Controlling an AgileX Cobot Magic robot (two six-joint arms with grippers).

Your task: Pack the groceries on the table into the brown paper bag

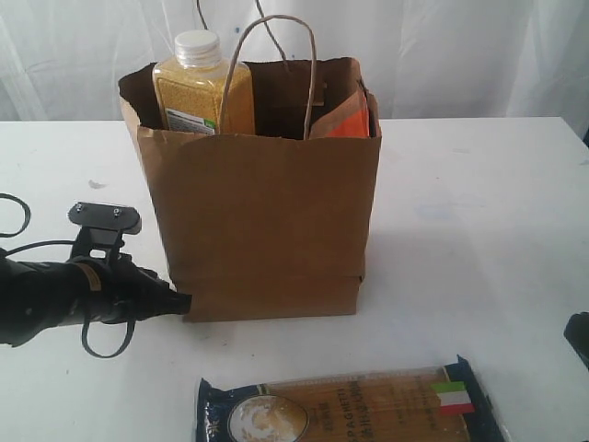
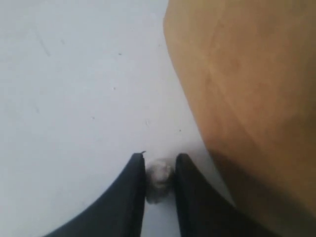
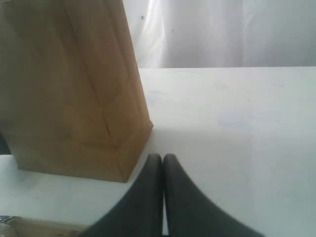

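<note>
From outside we see the brown paper bag [image 1: 262, 221] upright on the worktop [image 1: 479, 212], the white-capped bottle of yellow grains [image 1: 201, 87] and small orange-labelled brown pouch [image 1: 348, 120] inside, the blue-ended spaghetti pack [image 1: 350, 410] lying in front. At the left wrist, our left hand [image 2: 159, 163] narrowly pinches a white pebble-like bit [image 2: 159, 178], bag wall just beside. At the right wrist, our right hand [image 3: 163, 159] is pressed together, empty, near the bag's corner.
</note>
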